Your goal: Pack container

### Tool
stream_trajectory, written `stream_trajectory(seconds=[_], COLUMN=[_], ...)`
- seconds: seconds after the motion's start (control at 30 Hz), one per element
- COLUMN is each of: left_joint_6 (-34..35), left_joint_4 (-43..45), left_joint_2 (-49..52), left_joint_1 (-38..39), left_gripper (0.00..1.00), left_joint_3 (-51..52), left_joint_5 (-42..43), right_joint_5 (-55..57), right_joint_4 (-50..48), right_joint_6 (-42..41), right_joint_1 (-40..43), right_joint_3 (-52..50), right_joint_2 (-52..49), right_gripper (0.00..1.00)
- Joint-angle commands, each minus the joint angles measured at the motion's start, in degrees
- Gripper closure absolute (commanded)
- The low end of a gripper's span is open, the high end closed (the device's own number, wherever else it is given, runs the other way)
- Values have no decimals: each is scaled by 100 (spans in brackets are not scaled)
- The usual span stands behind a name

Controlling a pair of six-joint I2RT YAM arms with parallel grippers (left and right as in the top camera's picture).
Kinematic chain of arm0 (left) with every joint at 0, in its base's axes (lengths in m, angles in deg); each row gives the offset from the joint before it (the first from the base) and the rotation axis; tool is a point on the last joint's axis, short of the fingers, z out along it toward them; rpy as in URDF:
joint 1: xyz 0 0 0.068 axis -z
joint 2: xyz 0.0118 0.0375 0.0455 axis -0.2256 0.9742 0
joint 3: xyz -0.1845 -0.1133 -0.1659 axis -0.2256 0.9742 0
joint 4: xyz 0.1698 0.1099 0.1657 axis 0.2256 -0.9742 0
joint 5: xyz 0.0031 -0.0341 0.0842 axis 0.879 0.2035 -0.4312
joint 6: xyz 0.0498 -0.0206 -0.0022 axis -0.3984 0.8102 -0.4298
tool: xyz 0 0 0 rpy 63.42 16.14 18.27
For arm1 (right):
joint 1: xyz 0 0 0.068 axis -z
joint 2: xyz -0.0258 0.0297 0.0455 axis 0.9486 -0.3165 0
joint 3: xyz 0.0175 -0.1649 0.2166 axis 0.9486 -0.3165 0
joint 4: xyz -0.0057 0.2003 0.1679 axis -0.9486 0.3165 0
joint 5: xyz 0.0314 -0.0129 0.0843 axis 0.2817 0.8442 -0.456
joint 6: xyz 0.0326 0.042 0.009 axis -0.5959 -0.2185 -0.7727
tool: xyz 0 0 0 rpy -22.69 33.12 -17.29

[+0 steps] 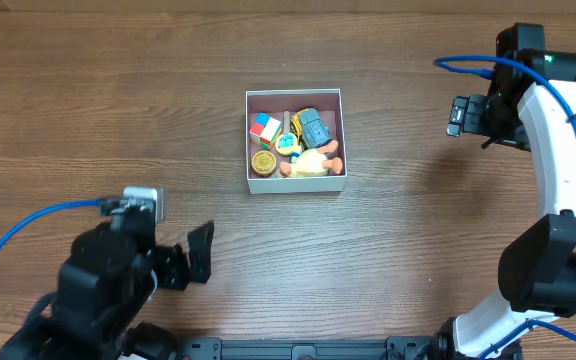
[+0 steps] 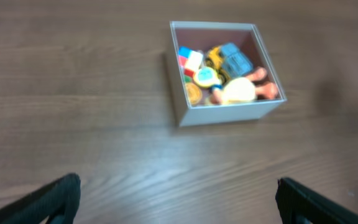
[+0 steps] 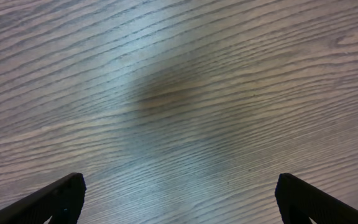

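The container [image 1: 295, 183] is a square white-walled box with a pinkish inside at the table's middle. It holds several small toys: a colourful cube [image 1: 264, 128], a blue-grey toy [image 1: 314, 127], a round yellow piece [image 1: 263, 162] and a cream and orange figure [image 1: 313, 160]. It also shows in the left wrist view [image 2: 229, 114]. My left gripper [image 1: 196, 252] is open and empty at the front left, apart from the box; its fingers frame bare wood [image 2: 179, 199]. My right gripper [image 1: 463, 115] is open and empty at the far right, over bare wood [image 3: 179, 199].
The wooden table [image 1: 88, 100] carries nothing else. Blue cables run from the left arm [image 1: 28, 225] and along the right arm [image 1: 468, 62]. The right arm's white body [image 1: 558, 150] stands along the right edge.
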Motion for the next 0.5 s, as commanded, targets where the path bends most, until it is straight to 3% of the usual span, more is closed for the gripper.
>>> stream_trajectory(seconds=[0.0, 0.17, 0.3, 0.47], left_joint_6=[-452, -1084, -1119, -1134], left_joint_4=[859, 2295, 2747, 3329], left_joint_2=[-474, -1648, -2481, -2778], left_joint_1=[-671, -1460, -1652, -1838], left_gripper=[0, 0, 0, 0], left_joint_3=[839, 2124, 2802, 3272], left_joint_5=[553, 1808, 1801, 1598], right_joint_5=[83, 83, 85, 83], right_joint_4=[-20, -20, -20, -20], right_joint_6=[-2, -2, -2, -2], right_joint_1=[11, 11, 11, 11], right_joint_3=[24, 24, 24, 24], right_joint_2=[59, 59, 59, 59], right_gripper=[0, 0, 0, 0])
